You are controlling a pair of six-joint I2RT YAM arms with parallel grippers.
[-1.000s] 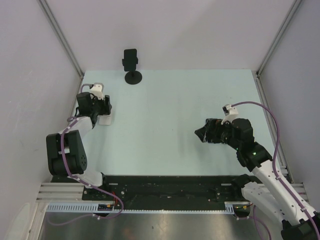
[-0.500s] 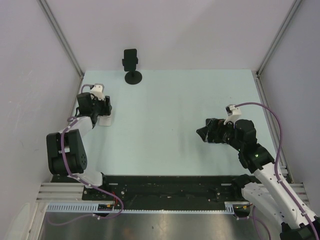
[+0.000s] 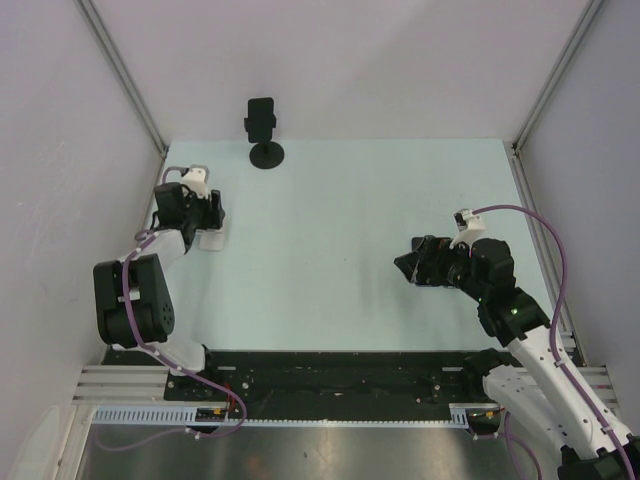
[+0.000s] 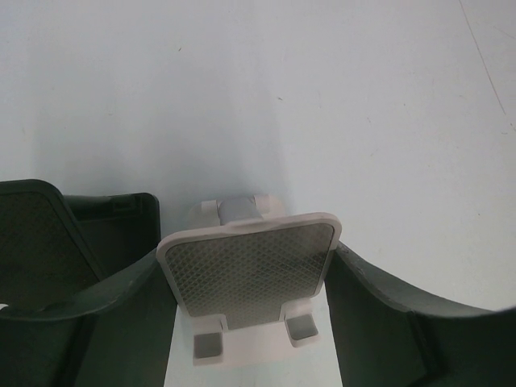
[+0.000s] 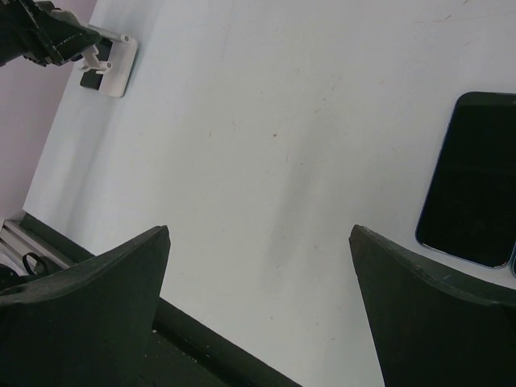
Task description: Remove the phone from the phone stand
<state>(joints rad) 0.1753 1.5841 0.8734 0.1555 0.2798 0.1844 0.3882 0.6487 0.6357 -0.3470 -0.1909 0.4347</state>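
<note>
Table: the pale blue-green table point(image 3: 340, 200) is carrying everything, with grey walls rising on 3 sides.
Right arm: the white-and-black right arm point(image 3: 520, 320) is reaching in from the near right corner, its wrist pointing left toward the table's middle.
Left arm: the black-and-white left arm point(image 3: 130, 300) is folding up along the table's left edge.
Black stand: a black round-footed stand point(image 3: 264, 135) carrying a dark upright slab is standing at the far edge, well apart from both arms.
Right gripper: the right gripper point(image 5: 258, 266) is hanging with its 2 fingers spread wide, only bare table showing between them.
Left gripper: the left gripper point(image 4: 246, 274) is clamping with its 2 dark fingers wide apart, pressing on the side edges of the stand's plate.
Phone stand: the white plastic phone stand point(image 4: 250, 262) is sitting on the table near the left edge, its grey-padded plate tilting back above 2 small lips.
Phone: the dark rectangular phone point(image 5: 472, 181) is lying flat on the table near the right gripper, off the white stand and well apart from it.
</note>
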